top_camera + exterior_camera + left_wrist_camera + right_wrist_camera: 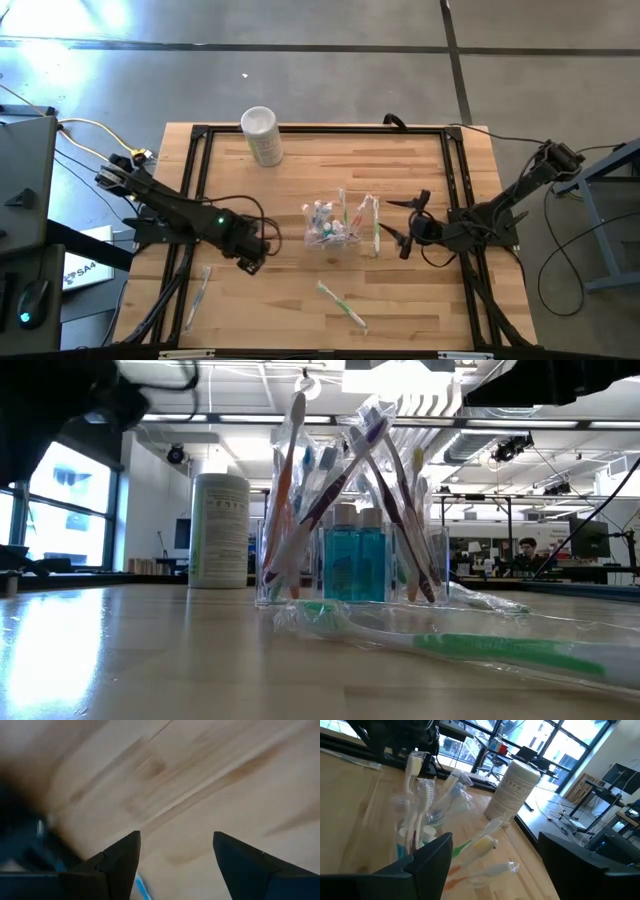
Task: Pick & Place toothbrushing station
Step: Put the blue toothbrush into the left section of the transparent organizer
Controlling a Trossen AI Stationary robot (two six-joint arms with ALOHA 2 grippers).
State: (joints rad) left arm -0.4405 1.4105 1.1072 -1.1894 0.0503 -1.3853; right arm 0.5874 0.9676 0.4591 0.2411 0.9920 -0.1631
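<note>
Printed text is showing on the white cylinder (262, 134) standing at the table's far edge, but none of it is coming through readable; the same goes for the wrapped brushes. Over to the right gripper (404, 228): it is sitting with its fingers spread wide, gripping nothing, pointing at the clear cup (333, 226) just ahead of its tips. That cup is holding toothbrushes (300, 490) leaning outward and small teal bottles upright inside. One wrapped brush (374, 222) is lying beside the cup, between it and the right fingertips. The left gripper (250, 262) is hovering low over bare wood, fingers apart, holding nothing; the cup is lying off to its far side. A green toothbrush (342, 303) is lying on the table (290, 310) near the front edge, between both grippers, and another wrapped brush (198, 297) is resting in front and to the left of the left gripper.
</note>
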